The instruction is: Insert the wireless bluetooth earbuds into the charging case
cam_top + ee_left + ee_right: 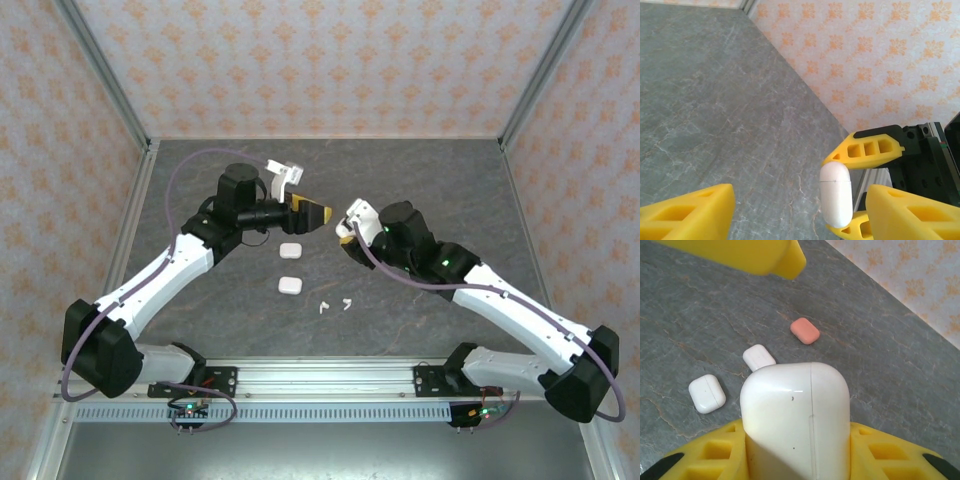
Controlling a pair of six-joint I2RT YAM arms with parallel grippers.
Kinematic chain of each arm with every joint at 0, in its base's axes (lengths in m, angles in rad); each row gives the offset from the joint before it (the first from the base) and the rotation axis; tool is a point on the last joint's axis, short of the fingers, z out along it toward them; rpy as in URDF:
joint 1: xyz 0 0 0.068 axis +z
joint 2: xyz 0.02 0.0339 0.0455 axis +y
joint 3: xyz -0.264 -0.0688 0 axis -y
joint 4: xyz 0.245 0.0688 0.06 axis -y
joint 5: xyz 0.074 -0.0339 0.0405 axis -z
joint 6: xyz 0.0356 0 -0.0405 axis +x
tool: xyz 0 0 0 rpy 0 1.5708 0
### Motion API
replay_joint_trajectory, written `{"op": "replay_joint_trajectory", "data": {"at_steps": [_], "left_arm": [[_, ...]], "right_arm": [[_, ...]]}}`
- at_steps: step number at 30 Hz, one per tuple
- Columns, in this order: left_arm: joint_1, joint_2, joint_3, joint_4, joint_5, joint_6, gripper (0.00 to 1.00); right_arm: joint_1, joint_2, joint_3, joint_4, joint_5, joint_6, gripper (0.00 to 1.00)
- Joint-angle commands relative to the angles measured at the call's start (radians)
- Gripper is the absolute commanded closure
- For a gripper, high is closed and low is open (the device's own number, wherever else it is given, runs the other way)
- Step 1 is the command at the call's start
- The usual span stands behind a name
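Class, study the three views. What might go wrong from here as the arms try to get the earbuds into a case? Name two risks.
1. The right gripper holds the white case in the air by one end; the open left gripper close by might knock it loose.
2. The two earbuds on the table are tiny and close together, so grasping one may nudge the other.

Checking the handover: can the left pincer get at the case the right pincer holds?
Probably yes. The left pincer is open and faces the case, whose end stands free of the right pincer; nothing lies between them.
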Motion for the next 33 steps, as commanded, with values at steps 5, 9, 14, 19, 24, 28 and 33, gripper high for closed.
{"op": "replay_joint_trajectory", "data": {"at_steps": [5, 9, 14, 19, 24, 28, 33], "left_arm": [[-0.032, 0.028, 0.054, -0.034, 0.093, 0.045, 0.34], [-0.049, 0.048, 0.075, -0.081, 0.121, 0.077, 0.37], [-0.058, 0.063, 0.086, -0.109, 0.137, 0.099, 0.43], [-0.067, 0.072, 0.083, -0.124, 0.152, 0.119, 0.46], [-0.073, 0.081, 0.073, -0.112, 0.172, 0.119, 0.53], [-0.079, 0.082, 0.064, -0.09, 0.177, 0.116, 0.59], [-0.08, 0.081, 0.06, -0.077, 0.178, 0.114, 0.65]], "right_arm": [[0.016, -0.025, 0.021, 0.054, -0.02, -0.047, 0.6], [0.019, -0.021, 0.035, 0.06, -0.029, -0.048, 0.6], [0.019, -0.019, 0.048, 0.062, -0.025, -0.051, 0.6], [0.019, -0.019, 0.055, 0.068, -0.035, -0.044, 0.6], [0.02, -0.016, 0.059, 0.076, -0.058, -0.039, 0.6], [0.019, -0.008, 0.064, 0.077, -0.076, -0.038, 0.59], [0.02, 0.001, 0.075, 0.068, -0.09, -0.043, 0.59]]}}
